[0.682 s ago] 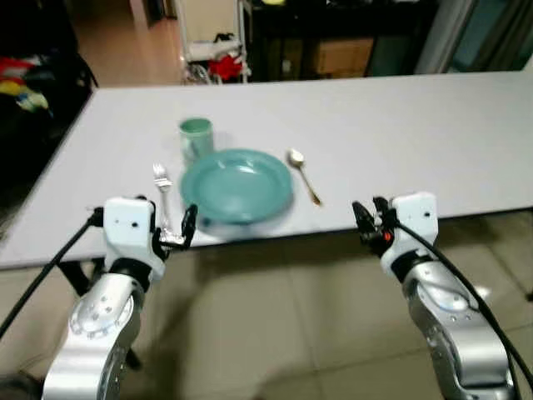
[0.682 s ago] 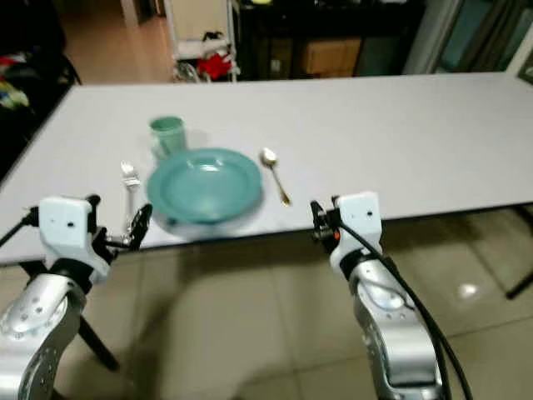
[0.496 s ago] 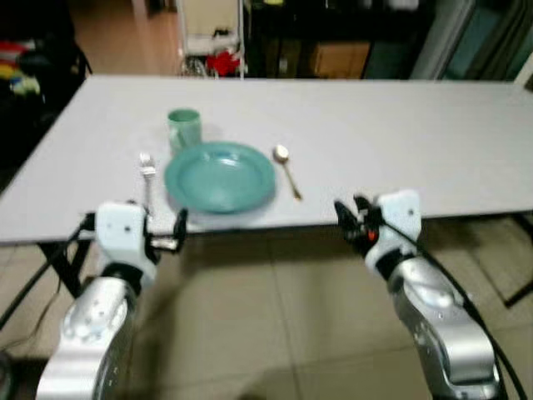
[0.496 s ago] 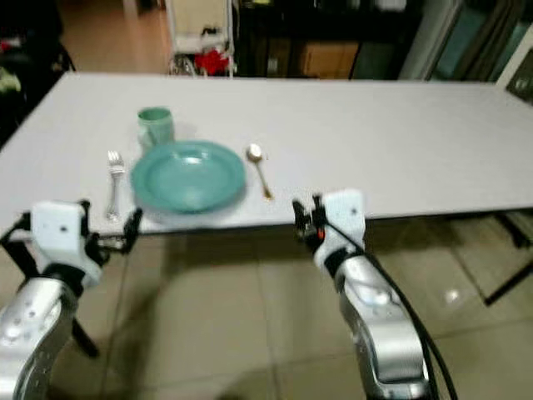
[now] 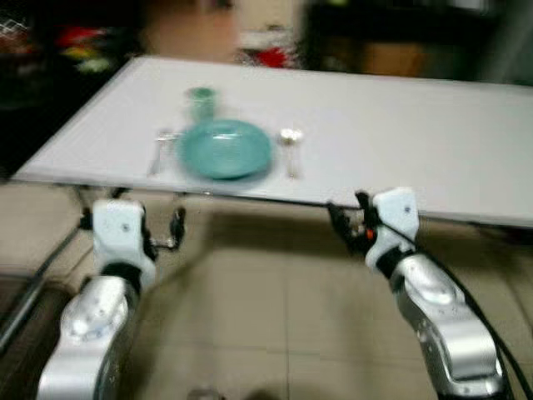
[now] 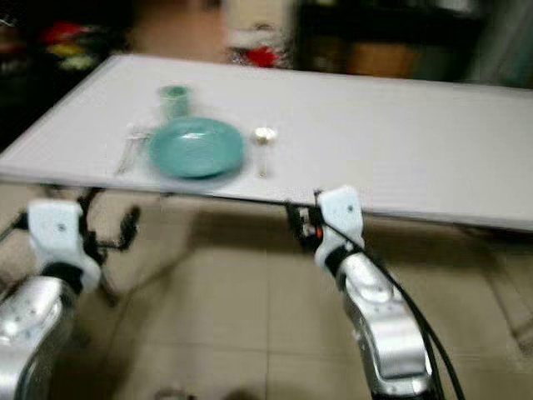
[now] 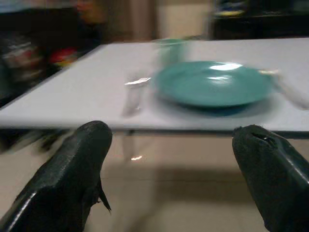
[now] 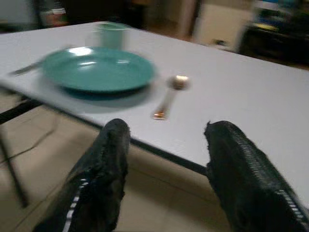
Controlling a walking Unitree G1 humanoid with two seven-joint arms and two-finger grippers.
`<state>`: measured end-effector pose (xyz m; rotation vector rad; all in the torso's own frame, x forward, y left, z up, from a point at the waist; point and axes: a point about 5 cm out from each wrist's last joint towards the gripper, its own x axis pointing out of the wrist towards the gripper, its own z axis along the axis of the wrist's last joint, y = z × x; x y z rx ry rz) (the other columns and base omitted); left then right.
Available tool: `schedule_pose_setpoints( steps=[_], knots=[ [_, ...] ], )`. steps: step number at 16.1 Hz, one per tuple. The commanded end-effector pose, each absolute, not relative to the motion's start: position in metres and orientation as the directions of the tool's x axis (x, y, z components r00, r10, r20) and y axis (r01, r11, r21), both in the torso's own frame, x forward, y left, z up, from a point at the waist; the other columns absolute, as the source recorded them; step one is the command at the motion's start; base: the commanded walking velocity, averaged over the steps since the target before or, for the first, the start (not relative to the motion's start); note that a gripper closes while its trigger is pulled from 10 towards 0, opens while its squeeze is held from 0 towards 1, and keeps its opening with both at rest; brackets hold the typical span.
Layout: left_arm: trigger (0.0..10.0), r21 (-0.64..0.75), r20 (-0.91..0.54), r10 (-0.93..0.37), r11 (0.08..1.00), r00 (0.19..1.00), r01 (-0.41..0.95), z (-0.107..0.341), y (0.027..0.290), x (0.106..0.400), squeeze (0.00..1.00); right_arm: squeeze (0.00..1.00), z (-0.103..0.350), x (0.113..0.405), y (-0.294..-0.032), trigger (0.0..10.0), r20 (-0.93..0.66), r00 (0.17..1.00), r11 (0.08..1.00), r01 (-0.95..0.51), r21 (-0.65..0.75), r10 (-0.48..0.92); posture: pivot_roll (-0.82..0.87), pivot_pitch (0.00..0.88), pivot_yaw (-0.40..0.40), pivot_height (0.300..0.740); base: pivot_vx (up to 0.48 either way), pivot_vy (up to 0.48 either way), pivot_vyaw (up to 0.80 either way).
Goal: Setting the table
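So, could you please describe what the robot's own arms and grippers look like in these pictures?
Both arms are rounded silver metal segments ending in a boxy white wrist housing. Each gripper carries two long black fingers: the left gripper and the right gripper. The right one shows a small red-orange spot at its base. A black cable runs along the right arm, and another leads off the left arm.

We can read no text, label, brand or number anywhere in these views. The teal plate (image 5: pixel 225 149), the cup (image 5: pixel 200 102) and the white table (image 5: pixel 400 142) look plain, though the blur is heavy enough that small print could perhaps escape us.
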<state>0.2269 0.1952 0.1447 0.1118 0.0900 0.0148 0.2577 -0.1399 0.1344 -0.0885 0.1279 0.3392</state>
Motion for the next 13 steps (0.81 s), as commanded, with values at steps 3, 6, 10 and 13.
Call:
schedule_pose_setpoints(
  steps=[3, 6, 10, 13],
  knots=[
    [10.0, 0.121, -0.105, 0.046, 0.992, 0.993, -0.034, 0.142, 0.198, 0.229, 0.00, 1.00, 0.139, 0.257, -0.140, 10.0, -0.119, 0.929, 0.921, -0.364, -0.137, 0.349, 0.07, 0.000, -0.010, 0.740, 0.000, 0.000, 0.80],
    [10.0, 0.119, -0.095, 0.059, 0.992, 0.994, -0.048, 0.143, 0.198, 0.232, 0.00, 1.00, 0.142, 0.260, -0.146, 10.0, -0.098, 0.943, 0.926, -0.332, -0.182, 0.319, 0.07, 0.000, -0.015, 0.740, 0.000, 0.000, 0.80],
    [10.0, 0.152, 0.118, 0.274, 0.945, 0.955, -0.290, 0.168, 0.214, 0.237, 0.11, 1.00, 0.143, 0.269, -0.148, 10.0, -0.060, 0.955, 0.937, -0.296, -0.188, 0.290, 0.09, 0.000, -0.038, 0.740, 0.000, 0.000, 0.80],
    [10.0, 0.176, 0.100, 0.277, 0.940, 0.956, -0.290, 0.164, 0.218, 0.237, 0.08, 1.00, 0.146, 0.276, -0.155, 10.0, -0.046, 0.979, 0.960, -0.206, -0.189, 0.201, 0.08, 0.000, -0.035, 0.740, 0.000, 0.000, 0.80]
  ],
)
